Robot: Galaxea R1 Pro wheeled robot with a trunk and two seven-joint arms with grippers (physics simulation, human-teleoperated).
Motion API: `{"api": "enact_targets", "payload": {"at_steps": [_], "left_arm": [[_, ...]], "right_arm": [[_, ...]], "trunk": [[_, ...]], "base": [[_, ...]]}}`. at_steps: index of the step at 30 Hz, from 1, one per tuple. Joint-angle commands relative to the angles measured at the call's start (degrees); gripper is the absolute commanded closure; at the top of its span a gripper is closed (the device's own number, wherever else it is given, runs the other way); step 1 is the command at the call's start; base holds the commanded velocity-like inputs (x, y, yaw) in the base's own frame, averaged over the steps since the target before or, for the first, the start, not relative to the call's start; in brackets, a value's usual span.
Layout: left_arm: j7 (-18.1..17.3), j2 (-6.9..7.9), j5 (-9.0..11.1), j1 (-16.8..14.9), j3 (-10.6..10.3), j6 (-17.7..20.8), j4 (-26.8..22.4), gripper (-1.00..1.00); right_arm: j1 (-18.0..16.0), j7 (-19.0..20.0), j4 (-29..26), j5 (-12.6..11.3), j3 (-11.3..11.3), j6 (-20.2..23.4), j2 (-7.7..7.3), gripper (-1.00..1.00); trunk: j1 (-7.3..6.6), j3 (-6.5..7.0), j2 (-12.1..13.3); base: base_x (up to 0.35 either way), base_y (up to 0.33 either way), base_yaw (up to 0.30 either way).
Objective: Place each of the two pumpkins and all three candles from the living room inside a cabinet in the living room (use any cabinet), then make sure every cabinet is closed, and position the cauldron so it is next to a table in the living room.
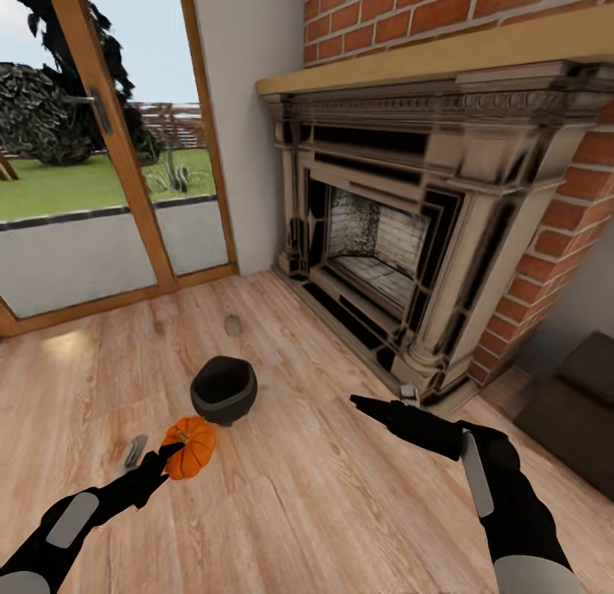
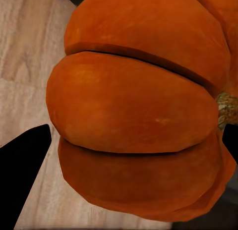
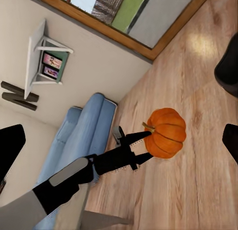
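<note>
Filling the left wrist view at close range: bright orange pumpkin (image 2: 139, 111), ribbed, stem toward 3 o'clock, black fingertips (image 2: 22, 175) showing at either side. Sitting between the left gripper (image 1: 170, 453) jaws in the head view, at about 7 o'clock of the frame; jaws spread to pumpkin width and closing against its sides, though actual contact not clear. Appearing again in the right wrist view, pumpkin (image 3: 166, 132) with the left gripper (image 3: 144, 146) fingers reaching along its flanks above the wooden floor (image 3: 198, 91). Resting just beyond the pumpkin at 12 o'clock from it: black cauldron (image 1: 223, 389), upright, mouth open. Lying farther on toward the glass door (image 1: 102, 150): one tan candle (image 1: 232, 325). Hovering at 4 o'clock of the head view: right gripper (image 1: 375, 406), holding nothing, fingers parted, pointing toward the cauldron. Standing at 1 o'clock: brick fireplace (image 1: 384, 235).
</note>
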Motion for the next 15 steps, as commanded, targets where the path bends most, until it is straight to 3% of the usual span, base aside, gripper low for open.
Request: {"api": "enact_targets", "payload": {"at_steps": [1, 15], "left_arm": [[0.06, 0.01, 0.33, -0.02, 0.26, 0.5, -0.05, 1.0], [0.06, -0.05, 0.33, -0.02, 0.26, 0.5, -0.06, 1.0]], "right_arm": [[-0.05, 0.18, 0.23, 0.0, -0.11, 0.26, 0.06, -1.0], [-0.05, 0.21, 0.67, -0.02, -0.12, 0.26, 0.08, -1.0]], "trunk": [[-0.23, 0.18, 0.4], [-3.31, 3.22, 6.01]], "base": [[-0.004, 0.0, -0.278], [-0.001, 0.0, -0.278]]}}
